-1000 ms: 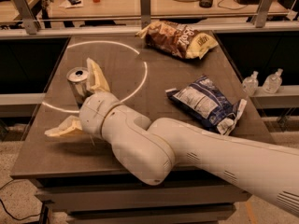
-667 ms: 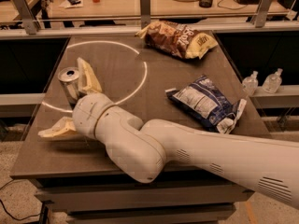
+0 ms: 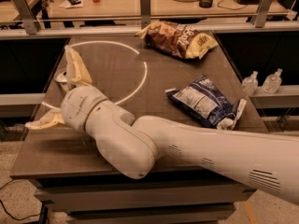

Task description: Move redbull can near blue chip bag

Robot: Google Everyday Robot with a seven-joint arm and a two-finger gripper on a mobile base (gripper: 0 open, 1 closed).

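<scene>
The redbull can [image 3: 60, 75] stands near the left edge of the dark table [image 3: 154, 64]; only its silver top shows, its body is hidden behind a gripper finger. My gripper [image 3: 49, 87] is open at the table's left edge. One cream finger [image 3: 74, 68] rises just right of the can and the other [image 3: 46, 120] lies nearer the front, so the can sits between them. I cannot tell if they touch it. The blue chip bag [image 3: 205, 101] lies flat on the right side of the table, far from the can.
A brown and yellow chip bag [image 3: 180, 38] lies at the back of the table. A white circle line [image 3: 140, 78] is drawn on the tabletop. Two small plastic bottles [image 3: 250, 83] stand on a ledge to the right. My arm crosses the front of the table.
My gripper has moved left and a little back, so its fingers now straddle the can. The can has moved left; both bags have stayed in place.
</scene>
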